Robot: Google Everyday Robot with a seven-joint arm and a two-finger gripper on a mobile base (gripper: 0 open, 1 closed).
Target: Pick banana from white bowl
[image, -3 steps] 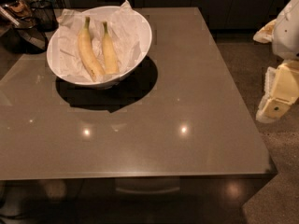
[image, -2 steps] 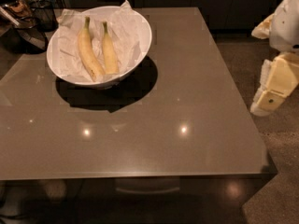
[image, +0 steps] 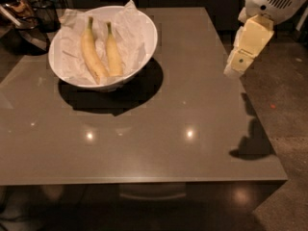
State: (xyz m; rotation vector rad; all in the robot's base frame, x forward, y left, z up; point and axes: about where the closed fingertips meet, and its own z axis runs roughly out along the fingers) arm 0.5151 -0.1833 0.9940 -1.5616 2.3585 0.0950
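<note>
Watching gripper (image: 237, 64) hang off the table's right edge, banana (image: 114, 57) in white bowl (image: 149, 32) at far left.

Nearest me, the grey-brown table (image: 168, 143) shows two light glints, w/ a dark shadow (image: 252, 148) at its right edge. Above that the cream gripper points down-left, well apart from the bowl; I can't tell how far open it is, and no banana is in it. Farther back the bowl sits on the table, lined w/ crumpled white paper (image: 130, 18). My banana lies right of centre in it: short, slim, nearly straight, yellow, greenish stem pointing away from me. It's just beside the longer banana (image: 91, 54) on its left. Dark clutter (image: 29, 8) sits behind, top left.
</note>
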